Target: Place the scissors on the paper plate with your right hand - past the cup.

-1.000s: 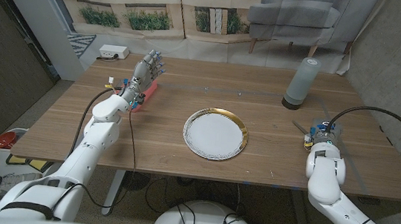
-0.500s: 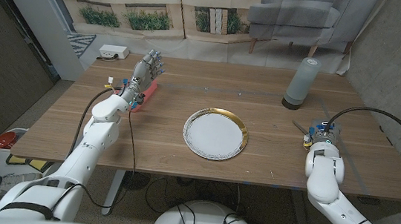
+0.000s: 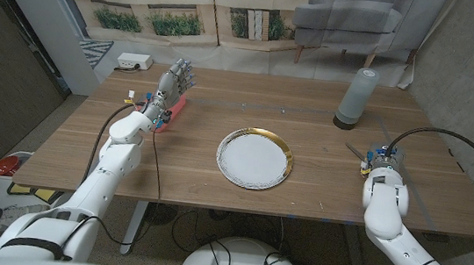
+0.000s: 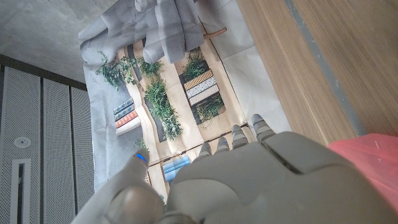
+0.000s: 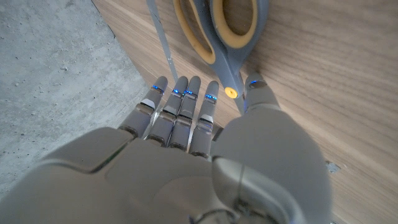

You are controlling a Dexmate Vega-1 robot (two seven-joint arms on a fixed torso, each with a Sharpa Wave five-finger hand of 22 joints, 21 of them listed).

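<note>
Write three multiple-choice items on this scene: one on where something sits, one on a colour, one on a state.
1. Where does the grey cup stand?
A. on the paper plate
B. at the table's far right
C. beside the left hand

2. What colour is the paper plate rim?
A. gold
B. blue
C. red

3. What is on the plate?
A. the scissors
B. the cup
C. nothing

Key: 1 B, the head view shows it far from the plate, on the right hand's side. 2 A, a gold ring edges the white centre. 3 C, the scissors lie on the wood by the right hand.
</note>
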